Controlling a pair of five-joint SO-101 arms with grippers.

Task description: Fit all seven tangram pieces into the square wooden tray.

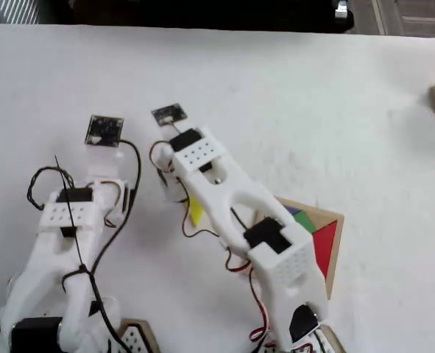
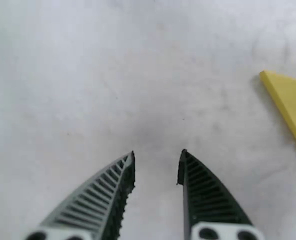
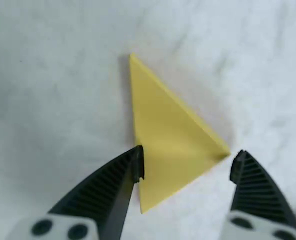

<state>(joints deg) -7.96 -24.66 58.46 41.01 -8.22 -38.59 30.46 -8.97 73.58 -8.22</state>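
**Over the triangle [image 3: 168,145], the right gripper [image 3: 188,164] is hanging wide open**

Across the middle of the white table [image 1: 313,95], the right arm [image 1: 232,202] is stretching out. Its jaws are spread wide above the yellow triangle, which is lying flat on the tabletop, outside the tray [image 1: 335,246]. One fingertip [image 3: 135,167] is sitting over the triangle's edge, and the other is standing just past a corner. Nothing is being gripped, and whether either tip is touching the piece cannot be told.

Beside the base end of that arm the wooden tray is lying partly hidden under it. A red piece [image 1: 322,239], a green piece [image 1: 304,221] and a blue piece [image 1: 294,211] are showing inside it, packed against one another.

At the other side of the table, well apart from the tray, the left arm [image 1: 70,220] is standing. The left gripper [image 2: 157,154] is pointing down at bare tabletop, with its jaws parted by a narrow gap and nothing between them. The triangle is lying near it, off to one side and apart from its fingers.
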